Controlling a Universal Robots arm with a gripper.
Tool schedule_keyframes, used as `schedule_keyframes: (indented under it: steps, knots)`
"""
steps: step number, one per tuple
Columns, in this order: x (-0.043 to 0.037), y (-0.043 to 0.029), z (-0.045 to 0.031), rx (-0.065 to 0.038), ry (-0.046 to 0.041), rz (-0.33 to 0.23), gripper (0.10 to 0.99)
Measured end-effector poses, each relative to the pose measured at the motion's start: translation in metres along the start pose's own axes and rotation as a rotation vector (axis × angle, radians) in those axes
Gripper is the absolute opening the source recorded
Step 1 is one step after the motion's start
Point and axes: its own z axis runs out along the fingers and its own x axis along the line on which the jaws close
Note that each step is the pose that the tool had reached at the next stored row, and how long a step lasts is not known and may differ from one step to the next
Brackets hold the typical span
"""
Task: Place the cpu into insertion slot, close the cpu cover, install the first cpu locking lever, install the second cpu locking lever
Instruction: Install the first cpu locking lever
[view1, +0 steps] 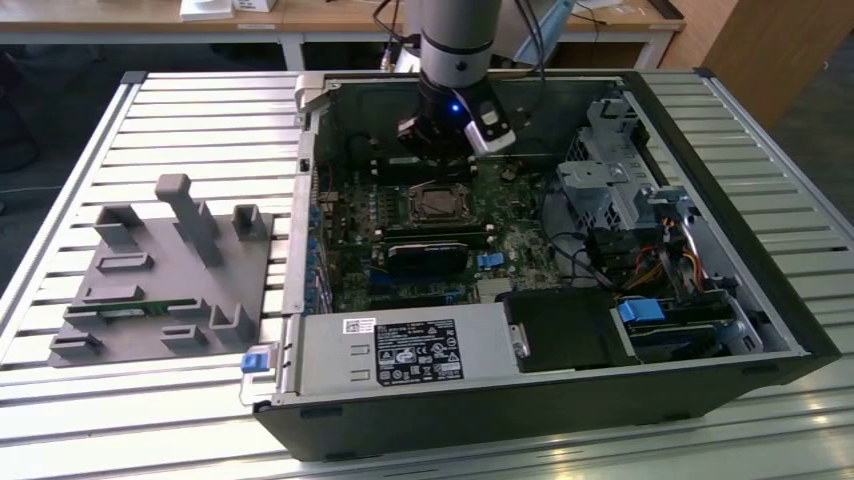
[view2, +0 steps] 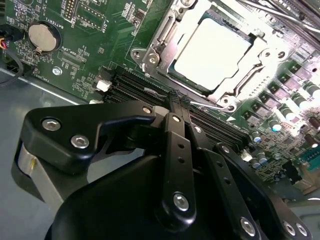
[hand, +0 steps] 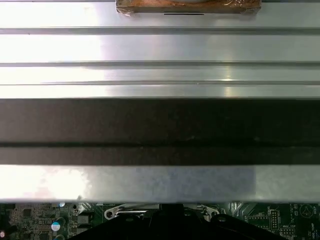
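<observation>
Black metal gripper (view2: 175, 107) fingers sit pressed together, holding nothing, just beside the socket. Inside it lies the small flat pale square cpu (view2: 215, 52), with the thin grey metal cpu cover (view2: 165, 37) down around it.
</observation>
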Motion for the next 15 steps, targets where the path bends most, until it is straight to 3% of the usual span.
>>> schedule_keyframes:
  steps: [15]
  knots:
    - [-0.0070,-0.0005,0.0054,0.000,0.0000,0.000,0.106]
